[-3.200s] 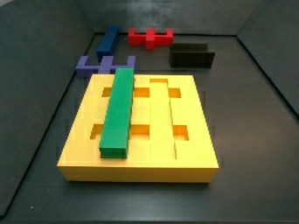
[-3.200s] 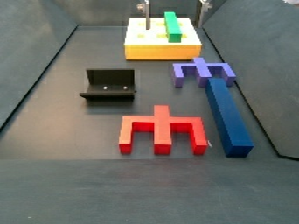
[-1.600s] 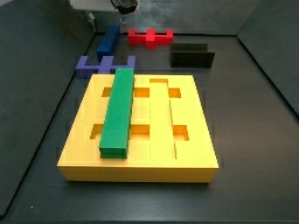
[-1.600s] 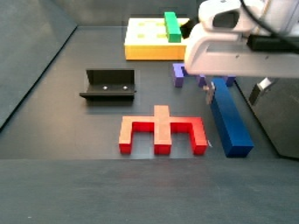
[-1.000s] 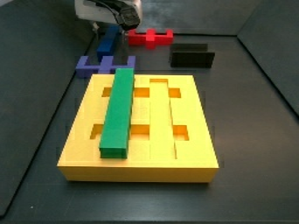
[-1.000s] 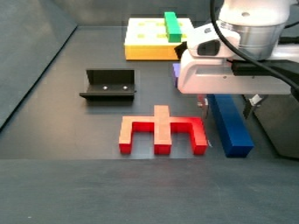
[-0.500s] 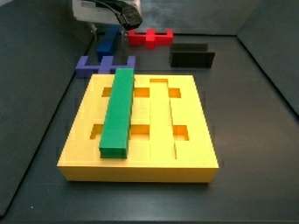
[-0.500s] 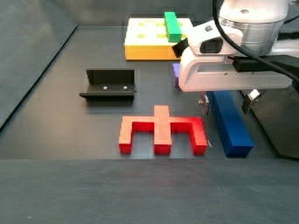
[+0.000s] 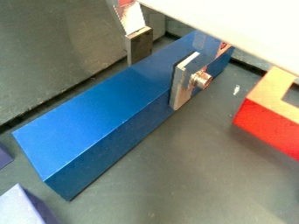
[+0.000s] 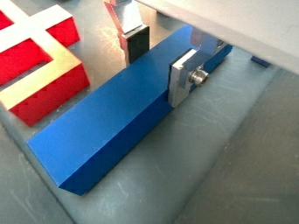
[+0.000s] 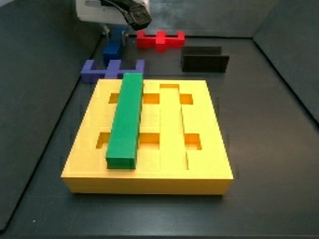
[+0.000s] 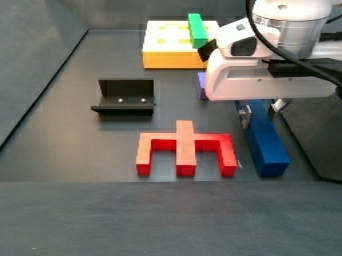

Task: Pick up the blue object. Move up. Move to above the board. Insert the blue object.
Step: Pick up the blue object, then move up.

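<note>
While we look through both wrist views, we see the gripper [image 9: 162, 59] lowered over the blue object [image 9: 117, 122], its two silver fingers [image 10: 184, 77] standing one on each long side of the bar. The jaws are closed on the bar; the pads grip the bar's sides. The bar lies flat on the dark floor and runs lengthwise out from under the gripper.

Just beside the gripper, across a strip of floor from the bar, lies a red block [image 10: 41, 63]; in a side view it shows as a pronged red piece [image 12: 186, 148] next to the bar [image 12: 266, 145], with the gripper's white body [image 12: 267, 75] hanging above the bar's far part.

A little farther from the gripper, a purple-blue comb-shaped block [image 11: 111, 67] sits at one end of the bar. On the other side of the red piece from the gripper stands the fixture [image 12: 127, 97], a dark bracket on its base plate.

Farthest from the gripper, beyond the purple-blue block, lies the board [image 11: 85, 164], a yellow slab with grooves and cut-outs. A green bar [image 11: 125, 118] rests lengthwise in one of its grooves. In that side view the gripper [image 11: 115, 13] is seen at the right of the scene, over the blue object [image 11: 115, 42].
</note>
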Tool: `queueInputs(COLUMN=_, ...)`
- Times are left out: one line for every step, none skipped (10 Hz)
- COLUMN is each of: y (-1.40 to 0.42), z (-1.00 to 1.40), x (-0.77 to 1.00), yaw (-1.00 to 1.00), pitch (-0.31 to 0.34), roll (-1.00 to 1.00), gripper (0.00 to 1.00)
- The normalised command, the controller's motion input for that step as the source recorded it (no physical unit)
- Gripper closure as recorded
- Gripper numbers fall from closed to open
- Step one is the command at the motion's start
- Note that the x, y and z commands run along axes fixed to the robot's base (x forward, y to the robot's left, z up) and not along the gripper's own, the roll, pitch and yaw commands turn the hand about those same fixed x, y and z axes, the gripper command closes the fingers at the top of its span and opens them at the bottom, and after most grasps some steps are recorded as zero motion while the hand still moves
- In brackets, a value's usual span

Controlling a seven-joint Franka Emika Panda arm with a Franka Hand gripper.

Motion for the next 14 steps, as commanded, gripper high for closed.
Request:
queueInputs(y=0.0, z=0.0, x=0.0, yaw=0.0, pitch=0.0, roll=0.0, gripper=1.0)
queueInputs(y=0.0, z=0.0, x=0.0, yaw=0.0, pitch=0.0, roll=0.0, gripper=1.0)
queueInputs(y=0.0, z=0.0, x=0.0, yaw=0.0, pitch=0.0, roll=0.0, gripper=1.0)
queueInputs(y=0.0, z=0.0, x=0.0, yaw=0.0, pitch=0.0, roll=0.0, gripper=1.0)
queueInputs(y=0.0, z=0.0, x=0.0, yaw=0.0, pitch=0.0, roll=0.0, gripper=1.0)
queueInputs(y=0.0, z=0.0, x=0.0, yaw=0.0, pitch=0.0, roll=0.0, gripper=1.0)
queueInputs(y=0.0, z=0.0, x=0.0, yaw=0.0, pitch=0.0, roll=0.0, gripper=1.0)
queueInputs(y=0.0, z=0.0, x=0.0, yaw=0.0, pitch=0.0, roll=0.0, gripper=1.0)
queueInputs(y=0.0, z=0.0, x=0.0, yaw=0.0, pitch=0.0, roll=0.0, gripper=1.0)
queueInputs(y=0.0, z=0.0, x=0.0, yaw=0.0, pitch=0.0, roll=0.0, gripper=1.0)
queueInputs(y=0.0, z=0.0, x=0.0, yaw=0.0, pitch=0.0, roll=0.0, gripper=1.0)
queueInputs(y=0.0, z=0.83, x=0.0, yaw=0.0, pitch=0.0, roll=0.0, gripper=1.0)
queueInputs(y=0.05, z=0.79, x=-0.07, yaw=-0.03, pitch=0.036, roll=0.0, gripper=1.0)
queueInputs(y=0.04, z=0.62, x=-0.1, yaw=-0.04, pitch=0.064, roll=0.03, gripper=1.0)
